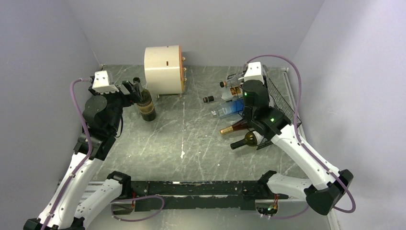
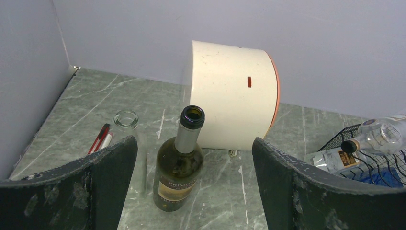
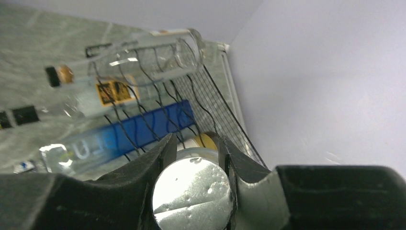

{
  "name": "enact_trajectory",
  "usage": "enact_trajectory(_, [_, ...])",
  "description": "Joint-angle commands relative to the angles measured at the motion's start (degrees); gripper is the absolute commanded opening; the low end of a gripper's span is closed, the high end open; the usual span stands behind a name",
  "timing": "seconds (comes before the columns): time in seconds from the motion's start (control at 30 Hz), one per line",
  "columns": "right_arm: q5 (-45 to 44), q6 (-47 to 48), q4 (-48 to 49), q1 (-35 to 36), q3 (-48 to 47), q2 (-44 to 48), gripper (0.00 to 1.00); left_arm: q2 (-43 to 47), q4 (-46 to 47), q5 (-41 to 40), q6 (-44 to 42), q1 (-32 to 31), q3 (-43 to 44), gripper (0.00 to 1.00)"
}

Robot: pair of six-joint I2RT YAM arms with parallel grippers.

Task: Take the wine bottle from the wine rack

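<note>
Gripping bottle (image 3: 191, 196) with right tool (image 3: 194, 148); pull straight out along rack (image 3: 210, 100) cell, no twist. Left tool (image 2: 194, 143) wide, empty.

Your light is soft and even, with faint shadows. Right wrist view: glare on the bottle end (image 3: 194, 194) at 6 o'clock, rack blurred.

Pale lavender walls (image 1: 191, 24), grey-green marbled tabletop (image 1: 191, 139)

wine rack (image 1: 282, 103): black wire, wavy lattice | drum (image 1: 163, 69): cream, orange rim, small red mark | table (image 1: 191, 139): grey-green marble, white veins | upright bottle (image 2: 179, 172): olive-green glass, dark label, grey neck foil | lying bottle (image 1: 229, 109): clear, blue label | walls (image 1: 191, 24): pale lilac
</note>
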State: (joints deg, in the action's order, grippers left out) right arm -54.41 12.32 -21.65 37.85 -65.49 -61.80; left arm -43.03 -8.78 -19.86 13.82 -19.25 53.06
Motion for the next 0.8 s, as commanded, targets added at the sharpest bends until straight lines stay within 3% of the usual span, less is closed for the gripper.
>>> enact_trajectory(0.0, [2.32, -2.76, 3.7, 0.12, -7.84, -1.86, 0.0, 0.47, 1.51, 0.18, -0.55, -0.44, 0.47, 0.93])
enact_trajectory(0.23, [7.16, -6.26, 4.33, 3.71, -14.44, -8.18, 0.0, 0.93, 1.62, -0.18, -0.74, -0.44, 0.55, 0.93])
enact_trajectory(0.43, [8.03, -4.56, 14.17, 11.52, -15.63, -16.32, 0.0, 0.7, 1.64, -0.23, -0.82, -0.4, 0.56, 0.93])
enact_trajectory(0.77, [22.25, -16.16, 24.85, 13.37, -23.2, -32.68, 0.0, 1.01, 1.64, -1.57, -1.26, -0.22, 0.54, 0.93])
